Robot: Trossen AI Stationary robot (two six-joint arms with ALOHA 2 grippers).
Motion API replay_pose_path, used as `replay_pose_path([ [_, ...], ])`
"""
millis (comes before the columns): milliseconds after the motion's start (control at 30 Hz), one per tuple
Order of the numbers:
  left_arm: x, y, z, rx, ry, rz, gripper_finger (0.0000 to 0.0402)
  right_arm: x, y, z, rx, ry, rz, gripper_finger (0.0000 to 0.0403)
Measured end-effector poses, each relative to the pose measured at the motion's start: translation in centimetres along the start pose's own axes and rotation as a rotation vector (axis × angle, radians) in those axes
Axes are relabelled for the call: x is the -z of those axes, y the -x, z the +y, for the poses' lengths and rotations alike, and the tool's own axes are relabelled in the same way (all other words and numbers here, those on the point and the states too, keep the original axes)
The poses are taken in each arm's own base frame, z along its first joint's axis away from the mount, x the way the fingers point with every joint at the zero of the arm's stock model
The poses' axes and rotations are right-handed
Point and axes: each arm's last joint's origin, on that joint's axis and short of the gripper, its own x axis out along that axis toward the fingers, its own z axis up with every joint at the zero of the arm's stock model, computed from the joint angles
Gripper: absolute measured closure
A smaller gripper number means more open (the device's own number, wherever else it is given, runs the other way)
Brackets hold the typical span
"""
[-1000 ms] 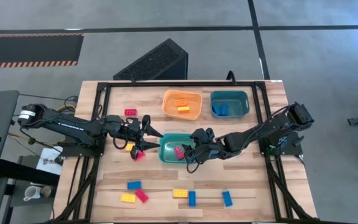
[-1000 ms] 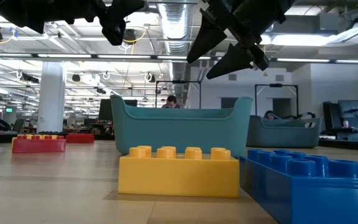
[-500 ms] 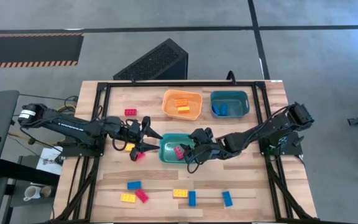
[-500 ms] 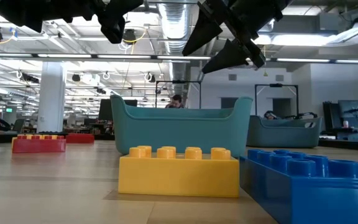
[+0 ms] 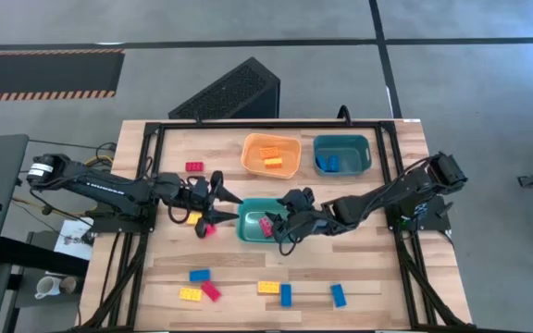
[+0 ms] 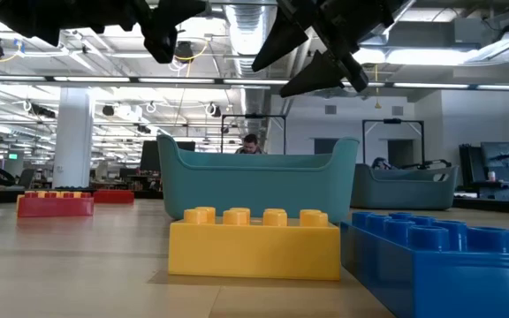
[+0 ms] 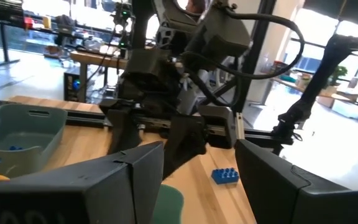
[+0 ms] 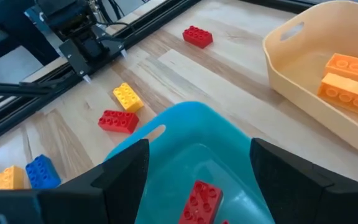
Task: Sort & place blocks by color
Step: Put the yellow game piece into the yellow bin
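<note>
Over the last second the right gripper (image 5: 279, 220) has been carried slightly further over the near teal bin (image 5: 251, 209), fingers spread and empty. A red block (image 8: 201, 200) lies inside that bin. The left gripper (image 5: 218, 201) is held just beside the bin, jaws apart, unmoved. Other blocks (image 5: 268, 288) remain on the surface (image 5: 368, 268), so sorting is judged unfinished.

Setting: large open-plan robotics lab or workshop hall. Evidence: exposed ceiling ducts (image 6: 246, 22) and rows of strip lights in the low view; grey concrete floor (image 5: 452, 83) with hazard-striped matting (image 5: 44, 72) beyond the bench's far edge; wooden bench (image 5: 368, 277) inside a black metal frame (image 5: 248, 124); desks with equipment (image 7: 92, 59) and a person (image 6: 249, 143) in the background.
</note>
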Motion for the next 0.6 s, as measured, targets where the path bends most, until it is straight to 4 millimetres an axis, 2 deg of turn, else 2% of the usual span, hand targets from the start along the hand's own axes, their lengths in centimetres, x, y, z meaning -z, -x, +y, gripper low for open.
replay_pose_path([
  [267,0.0,0.0,0.0,-0.01,-0.001,0.002,0.0214,0.2,0.1,0.2,-0.025,0.018,0.022,0.0101],
  [600,-0.1,0.0,0.3,-0.117,0.012,-0.03,0.0214,0.4,1.0,1.4,-0.074,0.085,-0.032,0.0101],
])
